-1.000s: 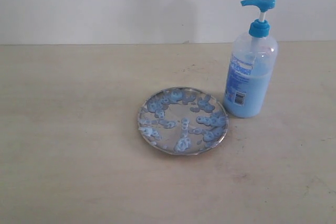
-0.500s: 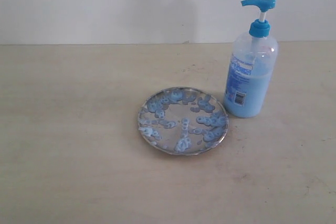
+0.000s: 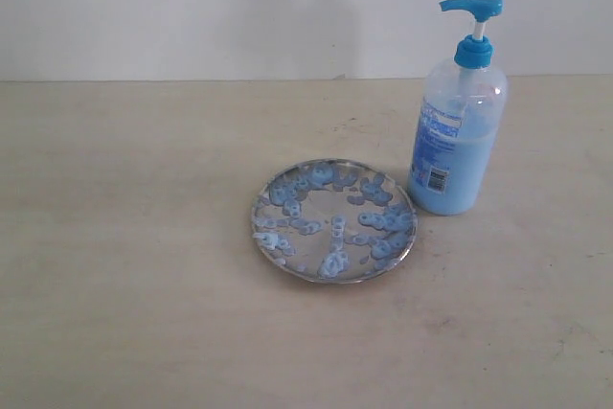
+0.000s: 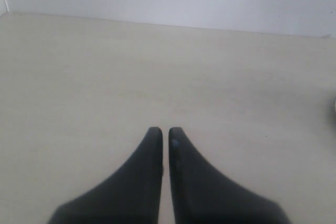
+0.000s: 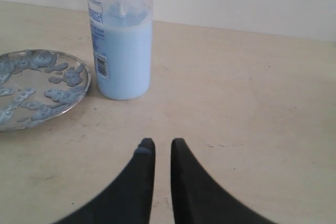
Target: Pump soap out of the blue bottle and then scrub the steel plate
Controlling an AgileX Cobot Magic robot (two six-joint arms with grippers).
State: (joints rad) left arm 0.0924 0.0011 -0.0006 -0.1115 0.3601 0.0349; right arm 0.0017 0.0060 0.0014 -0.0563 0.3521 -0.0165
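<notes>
The blue bottle (image 3: 455, 141) stands upright at the right of the table, with its bright blue pump head (image 3: 471, 5) raised and its spout pointing left. Light blue soap (image 5: 123, 61) fills its lower half. Just left of it lies the steel plate (image 3: 402, 254), dotted with pale blue soap blobs (image 3: 374, 220). Neither arm shows in the exterior view. My right gripper (image 5: 163, 141) is shut and empty, well above the table, a short way from the bottle (image 5: 119, 51) and the plate (image 5: 31, 83). My left gripper (image 4: 165, 129) is shut and empty over bare table.
The beige tabletop (image 3: 134, 237) runs back to a white wall (image 3: 192, 7). Bare table lies left of the plate and in front of it. A dark sliver (image 4: 334, 106) at the edge of the left wrist view is too small to name.
</notes>
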